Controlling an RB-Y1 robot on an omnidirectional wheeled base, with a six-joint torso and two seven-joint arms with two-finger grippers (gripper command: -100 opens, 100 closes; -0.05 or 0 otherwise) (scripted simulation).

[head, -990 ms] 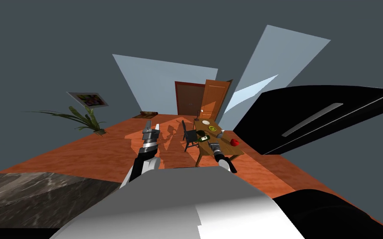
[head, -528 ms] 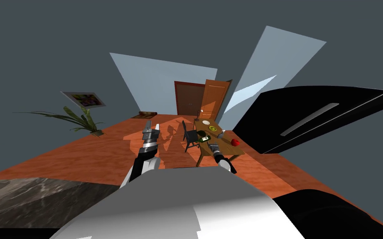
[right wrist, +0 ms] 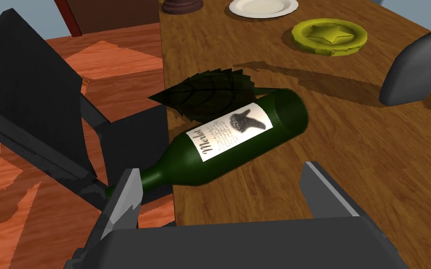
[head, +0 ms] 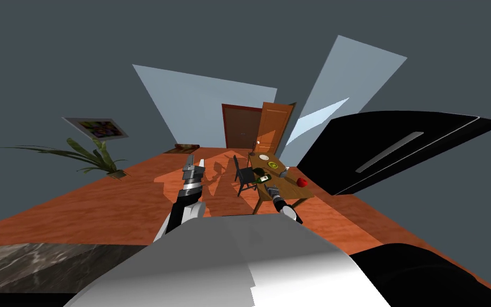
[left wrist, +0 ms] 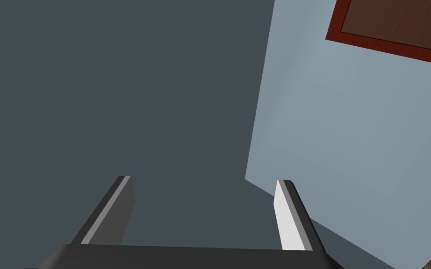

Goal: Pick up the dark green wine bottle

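A dark green wine bottle (right wrist: pixel 228 140) with a white label lies on its side on the wooden table (right wrist: pixel 397 154), its neck sticking out past the table's edge over a black chair (right wrist: pixel 37 107). My right gripper (right wrist: pixel 219 187) is open just in front of it; one finger stands beside the neck, the other over the tabletop. In the head view the bottle (head: pixel 261 177) lies at the table's near left edge, with the right gripper (head: pixel 271 190) close before it. My left gripper (head: pixel 194 163) is raised over the floor, open and empty.
A dark leaf (right wrist: pixel 205 95) lies just beyond the bottle. Farther along the table are a yellow dish (right wrist: pixel 329 36), a white plate (right wrist: pixel 263 6) and a grey object (right wrist: pixel 415 70). A red object (head: pixel 302 182) sits at the table's right. A large black appliance (head: pixel 399 149) stands to the right.
The whole head view has shifted slightly, so my base or torso has turned a little. The right gripper has crept toward the bottle. The left arm holds its pose.
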